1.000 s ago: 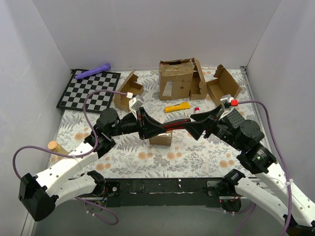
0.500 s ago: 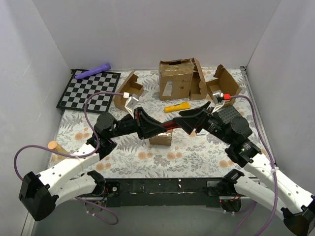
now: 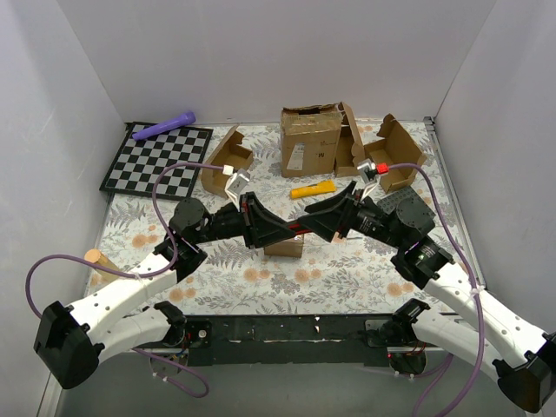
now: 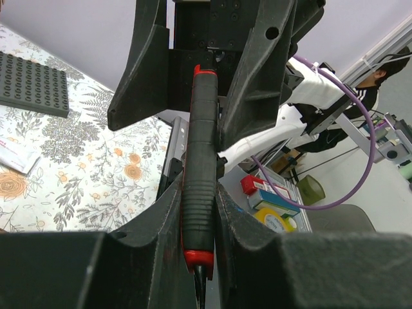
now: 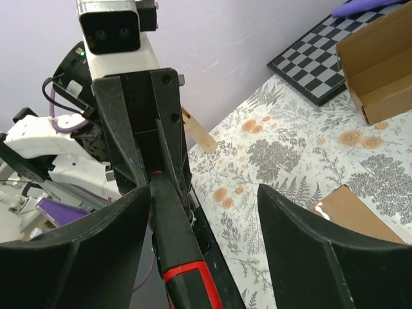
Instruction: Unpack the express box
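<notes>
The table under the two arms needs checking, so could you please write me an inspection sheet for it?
Surface: floral cloth, flat.
Job's things: small brown box under the arms, lid looks shut.
Clutter: labelled carton, open boxes, chessboard, yellow item, wooden block.
Pincers: left pincer shut on a red-and-black tool; right pincer open, one finger either side of that tool.
Cables: purple cables loop free at both arms.
Surroundings: white walls; a person beyond the table.
</notes>
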